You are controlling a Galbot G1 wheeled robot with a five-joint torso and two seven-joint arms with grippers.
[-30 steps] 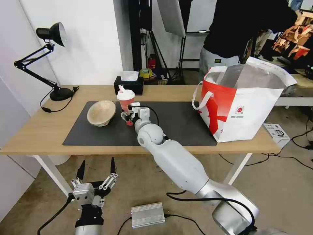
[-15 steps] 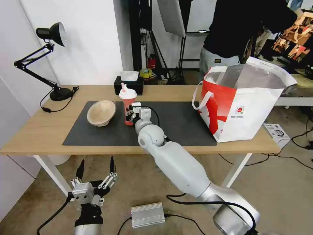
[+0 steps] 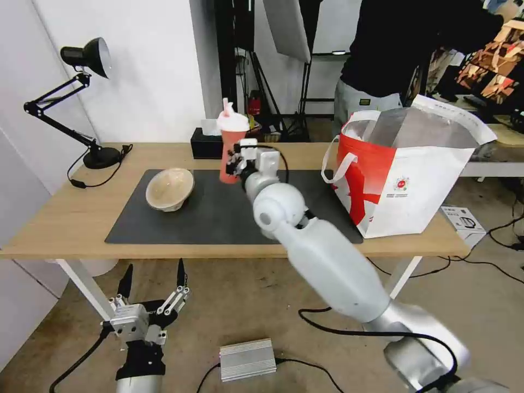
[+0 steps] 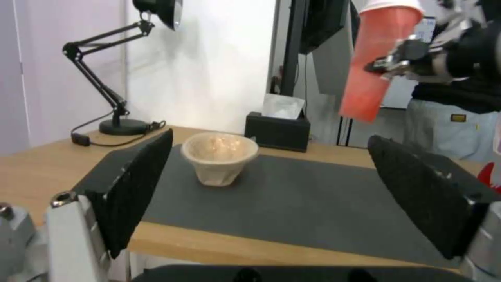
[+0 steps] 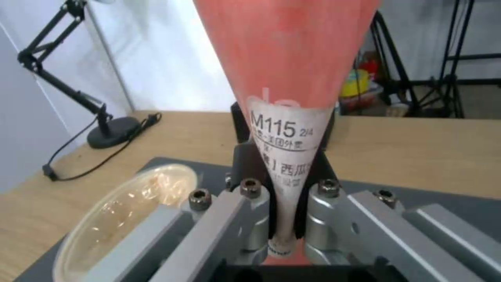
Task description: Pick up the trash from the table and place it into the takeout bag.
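Right gripper [image 3: 236, 164] is clamping the red cup [image 3: 231, 146] above the table [image 3: 65, 218]; left gripper [image 3: 152, 284] is hanging wide open below.

A long light-wood worktop [image 3: 65, 218] on white legs carries a large dark grey mat [image 3: 218, 218] across its middle. Below and to the left of the right end effector [image 3: 236, 164], a tan pulp bowl [image 3: 169, 188] sits upright on the mat. Behind that end effector, a black tissue box [image 3: 206, 146] stands on the bare wood near the far edge. Far to its left rests the round base of a black desk lamp [image 3: 101, 157]. To its right, a large white takeout bag with red pattern and foil lining [image 3: 404, 180] stands partly on the mat's end.
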